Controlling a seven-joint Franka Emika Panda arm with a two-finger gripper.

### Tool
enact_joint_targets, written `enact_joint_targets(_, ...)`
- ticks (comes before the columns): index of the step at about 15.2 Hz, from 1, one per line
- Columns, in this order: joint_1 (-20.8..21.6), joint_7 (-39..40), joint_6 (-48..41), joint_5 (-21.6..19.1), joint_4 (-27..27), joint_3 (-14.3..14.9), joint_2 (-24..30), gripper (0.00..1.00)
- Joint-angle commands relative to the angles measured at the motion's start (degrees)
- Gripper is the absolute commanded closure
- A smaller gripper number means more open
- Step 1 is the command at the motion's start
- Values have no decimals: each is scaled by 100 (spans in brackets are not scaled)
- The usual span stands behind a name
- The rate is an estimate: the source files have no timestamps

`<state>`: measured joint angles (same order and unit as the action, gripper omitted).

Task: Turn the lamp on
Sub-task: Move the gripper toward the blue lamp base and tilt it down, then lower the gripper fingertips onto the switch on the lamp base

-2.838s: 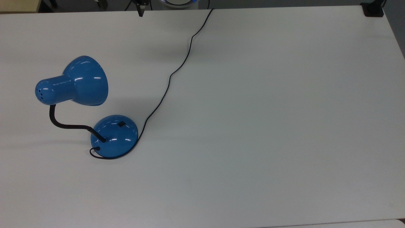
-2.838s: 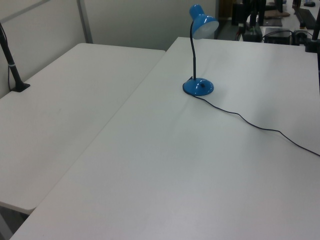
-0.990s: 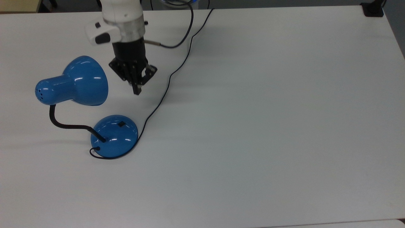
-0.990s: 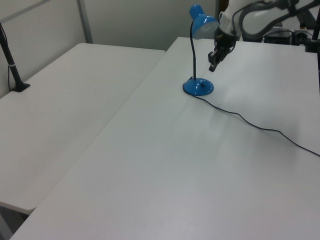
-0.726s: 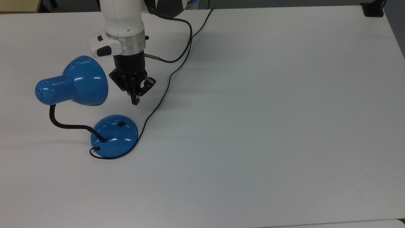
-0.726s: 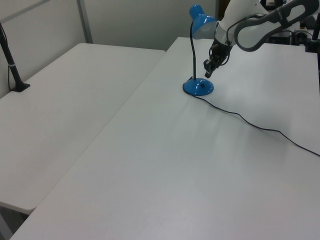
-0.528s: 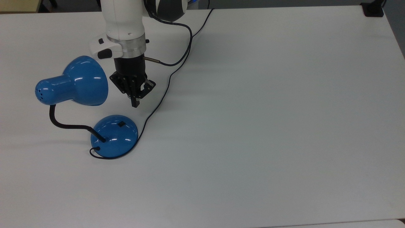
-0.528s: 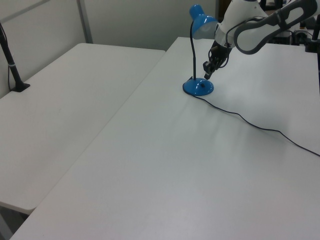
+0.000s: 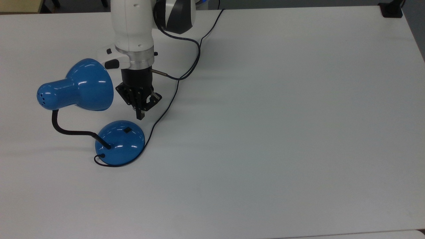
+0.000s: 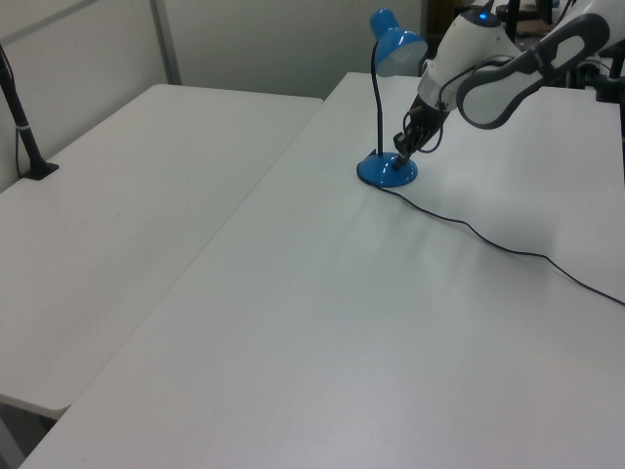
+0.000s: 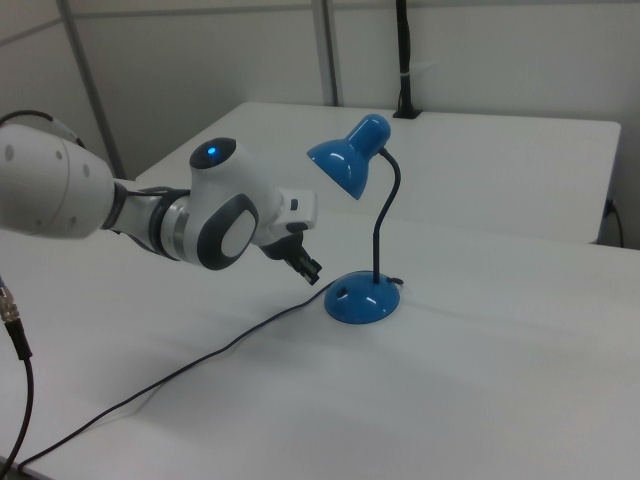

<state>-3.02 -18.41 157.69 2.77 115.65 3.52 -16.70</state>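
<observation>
The glossy blue lamp stands at the top view's left, with its bell shade point(image 9: 89, 84) on a black bent gooseneck point(image 9: 66, 131) above the round domed base point(image 9: 120, 143). A small black switch point(image 9: 127, 130) sits on the base's upper side. My gripper point(image 9: 140, 115) hangs shut, holding nothing, just beyond the base's edge and a little above the switch, beside the shade. In the left view the gripper point(image 10: 401, 148) hovers over the base point(image 10: 387, 172). In the right view its tip point(image 11: 313, 268) is left of the base point(image 11: 362, 301). No glow shows under the shade point(image 11: 348, 160).
The lamp's thin black cord point(image 9: 172, 96) runs from the base up to the table's far edge, close beside my gripper. My arm's own cable point(image 9: 186, 71) loops near it. A black clamp point(image 9: 391, 10) sits at the far right corner. A second table point(image 10: 117, 195) adjoins.
My arm came into view and the shut gripper has moved steadily down the top view toward the lamp base, now just short of the switch. The lamp has not moved.
</observation>
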Motion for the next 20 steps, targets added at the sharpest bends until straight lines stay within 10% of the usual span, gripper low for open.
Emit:
enact_joint_targets(1, -31, -443, 367, 250, -24, 44, -175, 100)
enact_joint_targets(20, -172, -795, 385, 479, -569, 132, -703, 100)
